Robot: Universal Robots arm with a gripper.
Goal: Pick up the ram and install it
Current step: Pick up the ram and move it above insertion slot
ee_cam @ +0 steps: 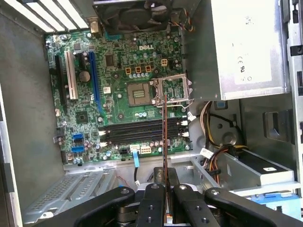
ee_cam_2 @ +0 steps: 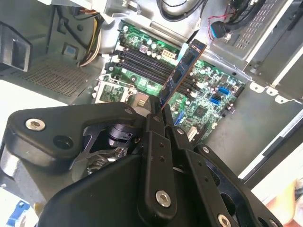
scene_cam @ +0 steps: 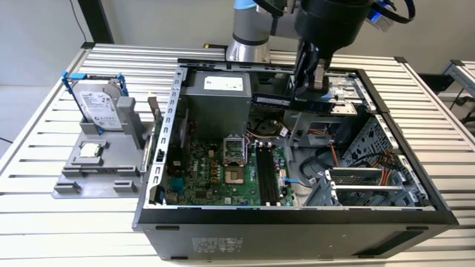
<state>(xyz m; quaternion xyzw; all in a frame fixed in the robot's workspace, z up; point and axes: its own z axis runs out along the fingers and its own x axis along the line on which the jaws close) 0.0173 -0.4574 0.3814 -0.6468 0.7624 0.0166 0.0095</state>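
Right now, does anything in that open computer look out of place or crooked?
Nothing looks broken or spilled. The one odd thing is the ram: the hand holds it in the air above the open case, turned crosswise to the empty black slots on the motherboard.

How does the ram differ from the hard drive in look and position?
The ram is a long, thin, dark stick; the hard drive is a broad silver box with a white label. The ram is held by the end effector above the open computer case; the hard drive stands on edge in a grey holder outside the case. Neither is installed yet.
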